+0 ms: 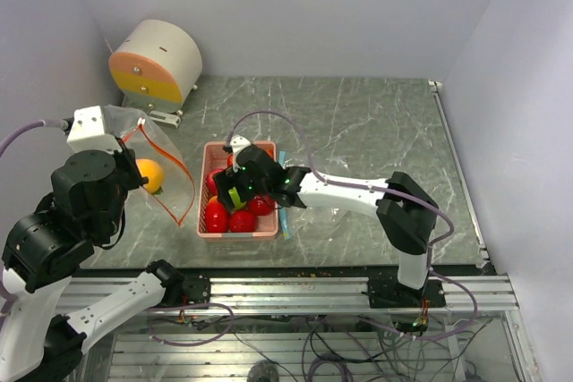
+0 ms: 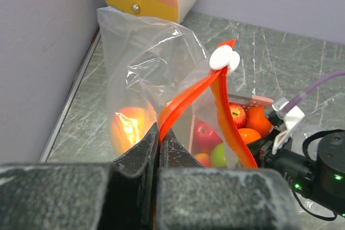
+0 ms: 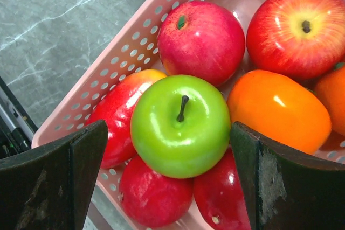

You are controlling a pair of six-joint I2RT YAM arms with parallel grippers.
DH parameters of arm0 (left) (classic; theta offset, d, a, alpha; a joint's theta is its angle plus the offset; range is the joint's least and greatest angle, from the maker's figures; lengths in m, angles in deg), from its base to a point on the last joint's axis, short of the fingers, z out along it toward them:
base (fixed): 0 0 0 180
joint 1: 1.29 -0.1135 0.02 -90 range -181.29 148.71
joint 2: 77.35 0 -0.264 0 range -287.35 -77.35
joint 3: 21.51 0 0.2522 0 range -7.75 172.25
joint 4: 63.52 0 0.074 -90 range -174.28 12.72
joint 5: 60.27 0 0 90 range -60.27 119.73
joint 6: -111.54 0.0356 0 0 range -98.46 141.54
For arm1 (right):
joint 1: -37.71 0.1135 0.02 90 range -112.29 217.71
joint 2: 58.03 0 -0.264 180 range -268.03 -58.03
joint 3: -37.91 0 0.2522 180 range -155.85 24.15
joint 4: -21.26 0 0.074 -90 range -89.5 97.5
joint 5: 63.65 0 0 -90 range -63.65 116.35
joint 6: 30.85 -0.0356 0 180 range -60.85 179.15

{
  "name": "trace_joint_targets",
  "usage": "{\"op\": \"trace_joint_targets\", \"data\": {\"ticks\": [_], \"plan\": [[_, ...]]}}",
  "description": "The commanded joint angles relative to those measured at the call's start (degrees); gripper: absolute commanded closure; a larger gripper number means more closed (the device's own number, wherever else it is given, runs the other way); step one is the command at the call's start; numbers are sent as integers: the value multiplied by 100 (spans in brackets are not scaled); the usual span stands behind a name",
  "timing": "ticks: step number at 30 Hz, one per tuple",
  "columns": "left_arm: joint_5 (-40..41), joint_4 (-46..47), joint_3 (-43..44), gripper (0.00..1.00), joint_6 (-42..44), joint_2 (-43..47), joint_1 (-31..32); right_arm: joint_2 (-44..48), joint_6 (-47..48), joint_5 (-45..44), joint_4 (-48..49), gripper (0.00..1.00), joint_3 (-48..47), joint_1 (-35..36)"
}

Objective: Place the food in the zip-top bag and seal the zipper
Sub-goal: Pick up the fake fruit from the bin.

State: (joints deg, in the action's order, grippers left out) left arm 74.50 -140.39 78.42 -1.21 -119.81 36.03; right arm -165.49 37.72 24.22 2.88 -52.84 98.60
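Note:
The clear zip-top bag [image 1: 166,163] hangs open at the left; the zipper strip [image 2: 188,98] along its mouth is orange-red with a white slider [image 2: 225,58]. My left gripper [image 2: 159,133] is shut on that mouth edge and holds the bag [image 2: 145,63] up. One orange fruit [image 2: 129,125] lies inside the bag. My right gripper [image 3: 168,133] is open over the pink basket [image 3: 135,47], its fingers on either side of the green apple [image 3: 180,125] without touching it. Red apples [image 3: 200,39] and two orange fruits [image 3: 277,109] fill the basket [image 1: 237,235].
A round white drum with an orange and yellow face [image 1: 157,64] stands at the back left, just behind the bag. A thin teal item [image 1: 284,207] lies against the basket's right side. The left wall is close to the bag.

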Motion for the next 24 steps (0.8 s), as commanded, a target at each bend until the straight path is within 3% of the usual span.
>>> {"op": "trace_joint_targets", "data": {"ticks": [1,7,9,16,19,24], "plan": [[73,-48,-60,93,7,66,-23,-333,-118,-317,-167,4,-326,111],[42,-58,-99,93,15,96,-28,-664,-134,-714,-512,5,-614,271],[50,-57,-117,93,15,114,-23,-724,-116,-845,-618,10,-660,335],[-23,3,-112,93,-1,115,-23,-293,-45,-1325,-676,46,-481,370],[-117,69,-80,93,1,93,-23,132,46,-1374,-518,53,-318,365],[-456,236,4,93,-2,22,-23,1176,267,-1388,-214,54,106,366]]}}
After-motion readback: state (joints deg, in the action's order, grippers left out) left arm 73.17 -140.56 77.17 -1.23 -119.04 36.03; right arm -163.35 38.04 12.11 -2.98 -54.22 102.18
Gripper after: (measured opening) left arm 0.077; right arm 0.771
